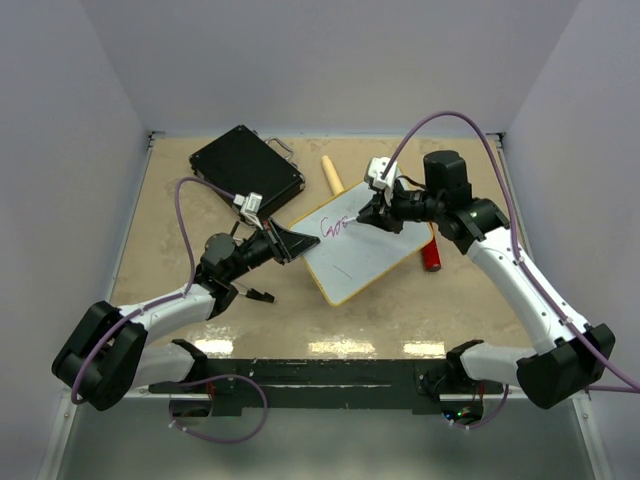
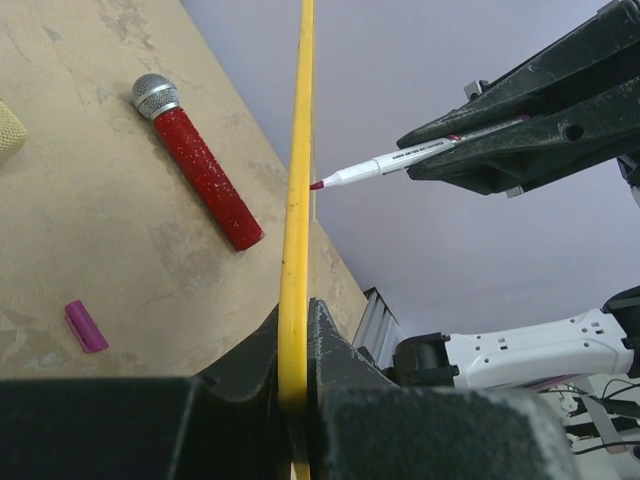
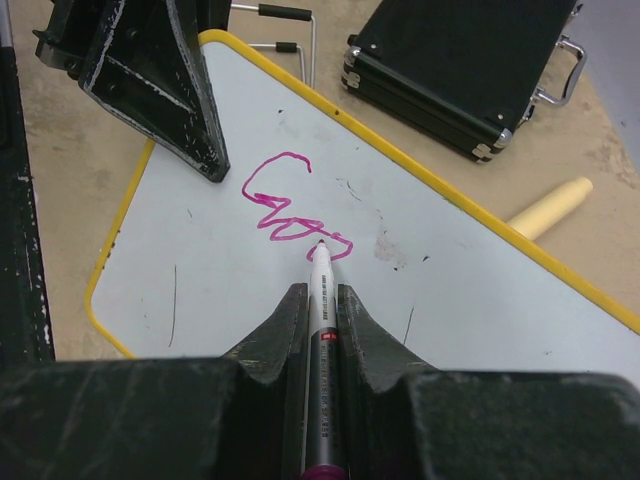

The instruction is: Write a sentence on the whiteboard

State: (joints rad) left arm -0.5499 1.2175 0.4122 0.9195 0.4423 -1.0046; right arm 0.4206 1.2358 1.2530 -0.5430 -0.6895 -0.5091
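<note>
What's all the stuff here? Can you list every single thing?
whiteboard: one, white with a yellow frame, middle of the table, held by one edge
writing: one scribble, magenta, on the whiteboard
marker: one, silver-grey, tip on the writing
marker cap: one, magenta, lying on the table
microphone: one, red with a silver head, on the table by the whiteboard's right edge
case: one, black, far left of the table
stick: one, cream, beyond the whiteboard, beside the case
table: one, tan
left fingers: black, shut on the whiteboard's edge
right fingers: black, shut on the marker
</note>
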